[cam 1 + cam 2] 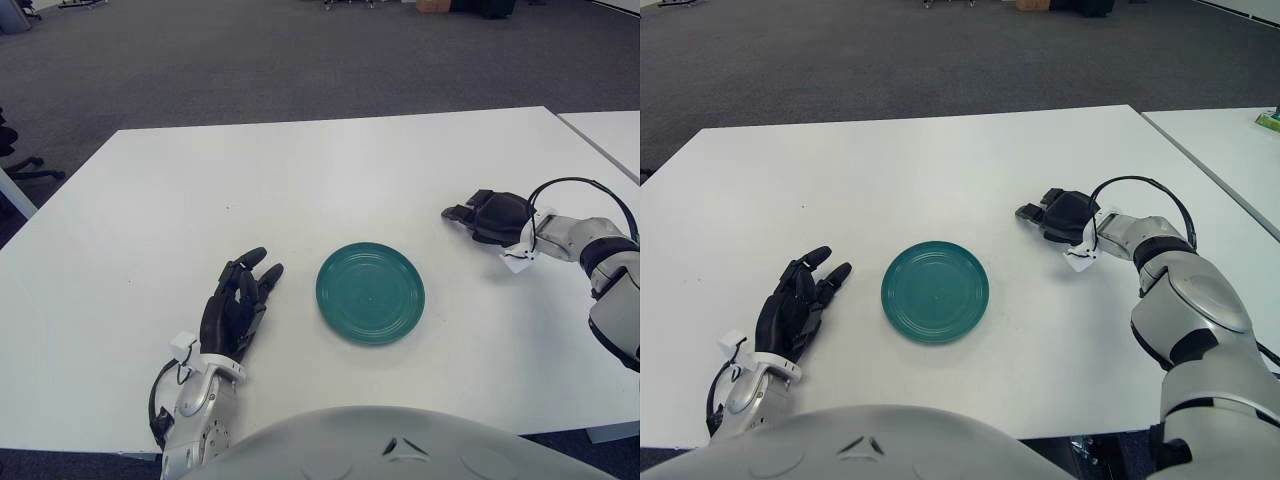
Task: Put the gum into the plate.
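One white table [330, 180] fills most of the view, with grey carpet floor [300, 60] behind it and the edge of a second white table [610, 130] at far right. One teal plate [370, 293] sits flat near the front middle of the table, and nothing is in it, only bare ridged rings. Two hands in view. The right hand [487, 215] is out on the table to the right of the plate and a bit farther back, well apart from it, palm down, its black fingers [1032, 213] curled forward and pointing left toward the table middle; cannot tell whether they pinch anything, the underside is hidden. The gum does not show anywhere on the table top or in the plate; if it is under that right hand, cannot tell. A black cable [575, 185] loops over the right wrist, and a small white tag [514, 262] hangs at the wrist just above the table. The left hand [237, 305] shows just left of the plate, near its rim but not touching it, palm turned inward toward the plate, fingers stretched forward and slightly spread, holding nothing. At the bottom edge the robot's own grey rounded body [390, 445] cuts into view.
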